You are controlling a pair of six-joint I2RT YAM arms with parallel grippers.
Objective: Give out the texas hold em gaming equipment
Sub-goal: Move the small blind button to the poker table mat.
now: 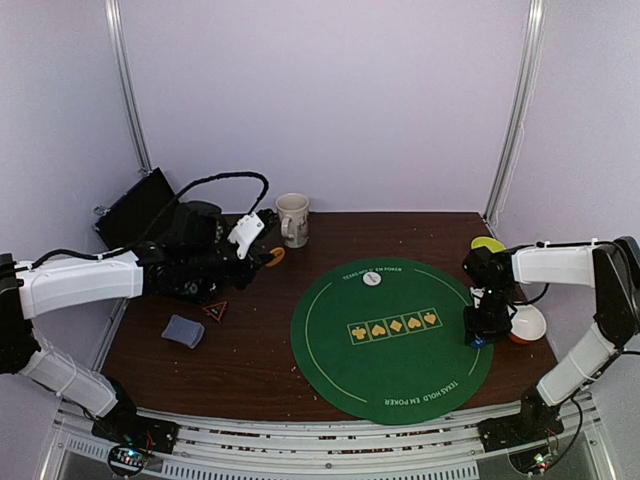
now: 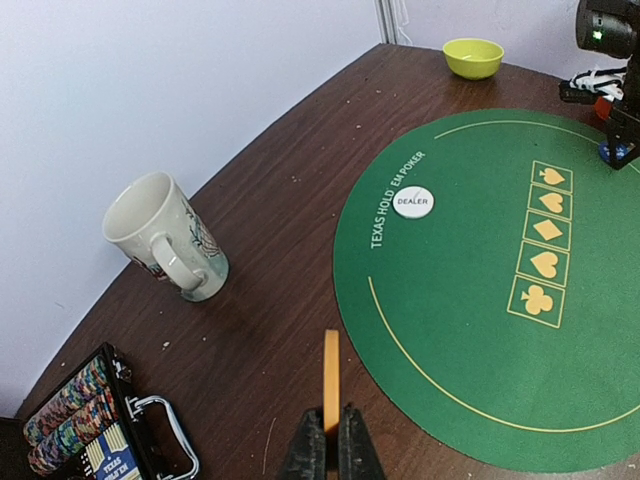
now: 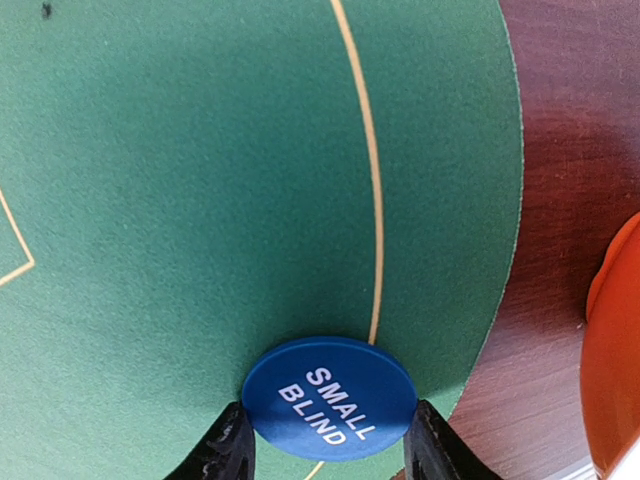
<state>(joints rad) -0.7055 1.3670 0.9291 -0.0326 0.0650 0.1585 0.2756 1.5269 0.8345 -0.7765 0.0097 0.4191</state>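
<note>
Left gripper is pinched shut on an orange disc, held edge-on so only its thin rim shows above the fingertips. It hangs over bare table left of the green mat, with the beige mug just beyond it, near the table's back edge. Right gripper stands partly open, its two fingers clasping a blue disc marked SMALL BLIND. The disc sits at the mat's right edge, over the yellow ring line; I cannot tell whether it touches the felt.

The left wrist view shows a white dealer button lying on the far part of the mat, and an open case with rows of poker chips — the overhead view shows neither the chips nor the print on the button. Only the overhead view shows a grey-blue deck of cards lying on the table near the left, well apart from both grippers.

The left arm reaches from the near-left corner across to the far left of the table — wrist aimed toward the mat. The right arm folds in from the right edge, wrist pointing down, between a yellow-green bowl and an orange bowl.
</note>
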